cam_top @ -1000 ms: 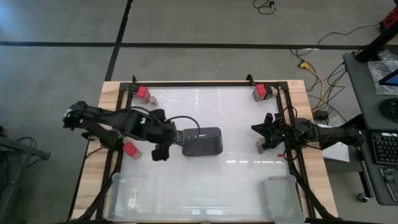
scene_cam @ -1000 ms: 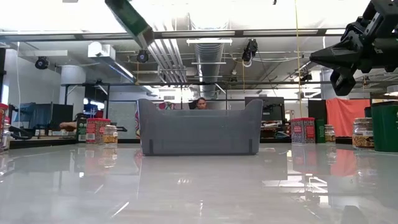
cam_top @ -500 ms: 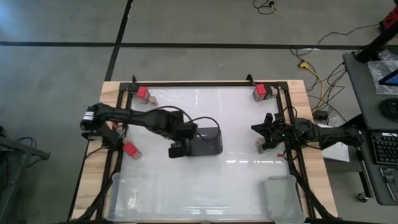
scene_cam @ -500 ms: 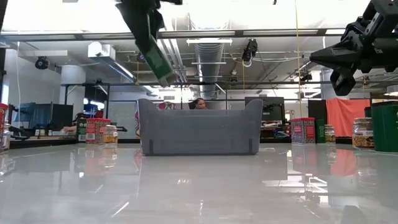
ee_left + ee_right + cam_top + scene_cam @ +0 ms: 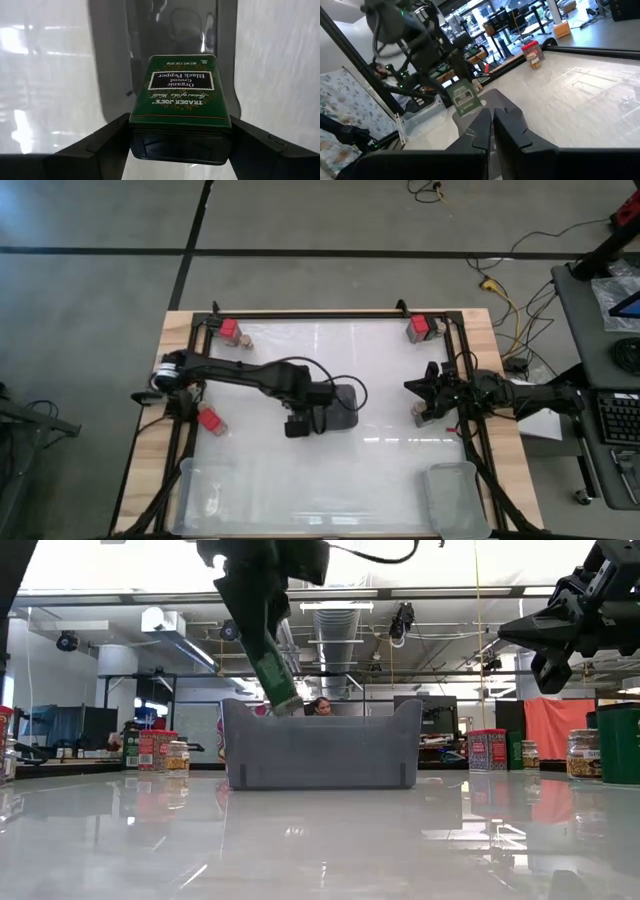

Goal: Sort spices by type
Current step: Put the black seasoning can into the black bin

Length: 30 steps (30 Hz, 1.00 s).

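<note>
My left gripper (image 5: 180, 127) holds a green black-pepper tin (image 5: 181, 95), above the left end of the dark slotted holder (image 5: 338, 406). In the low view the tin (image 5: 272, 670) tilts, its lower end at the holder's (image 5: 320, 750) top edge. My right gripper (image 5: 490, 125) is shut and hovers at the table's right side, beside a small jar (image 5: 420, 420). Red tins stand at the far left (image 5: 231, 330), far right (image 5: 420, 328) and left (image 5: 209, 419), two of them with a jar alongside. My left gripper pinches the green tin between its two fingers (image 5: 107, 137), on the tin's narrow sides at the dark end nearest the wrist (image 5: 180, 146). The fingers come from above, slanting. The tin hangs tilted below them, off the table; I cannot tell whether its lower end (image 5: 285, 703) touches the holder.
Two clear plastic bins sit at the near edge, one left (image 5: 215, 490) and one right (image 5: 455, 495). A black frame (image 5: 320, 315) borders the table. In the right wrist view a red tin and a jar (image 5: 532, 54) stand near the frame.
My left gripper has moved toward the table's right and down, carrying the green tin from beside the holder to over its left end. The tin has come down to the holder's top edge. My right arm has kept still.
</note>
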Each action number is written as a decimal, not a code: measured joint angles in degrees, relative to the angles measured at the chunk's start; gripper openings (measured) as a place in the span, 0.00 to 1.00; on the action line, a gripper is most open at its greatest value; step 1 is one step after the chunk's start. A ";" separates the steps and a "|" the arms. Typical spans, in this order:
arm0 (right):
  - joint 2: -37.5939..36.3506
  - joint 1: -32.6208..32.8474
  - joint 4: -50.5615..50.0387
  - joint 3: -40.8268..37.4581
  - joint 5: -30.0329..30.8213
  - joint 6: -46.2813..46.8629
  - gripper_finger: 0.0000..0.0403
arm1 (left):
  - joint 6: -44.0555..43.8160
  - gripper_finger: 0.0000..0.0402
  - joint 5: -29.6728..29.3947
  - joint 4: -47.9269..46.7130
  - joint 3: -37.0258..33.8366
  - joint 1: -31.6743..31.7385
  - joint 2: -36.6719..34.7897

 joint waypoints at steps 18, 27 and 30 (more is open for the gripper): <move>0.02 0.00 0.01 0.00 0.01 0.00 0.03 | -1.45 0.66 0.30 -1.00 -0.13 1.82 6.36; 0.02 0.00 0.01 0.00 -0.01 0.00 0.03 | -2.03 0.66 1.72 -0.71 -0.13 1.74 6.36; 0.02 0.00 0.01 0.00 0.01 0.00 0.03 | -2.04 0.66 2.01 -0.61 -0.13 1.59 6.36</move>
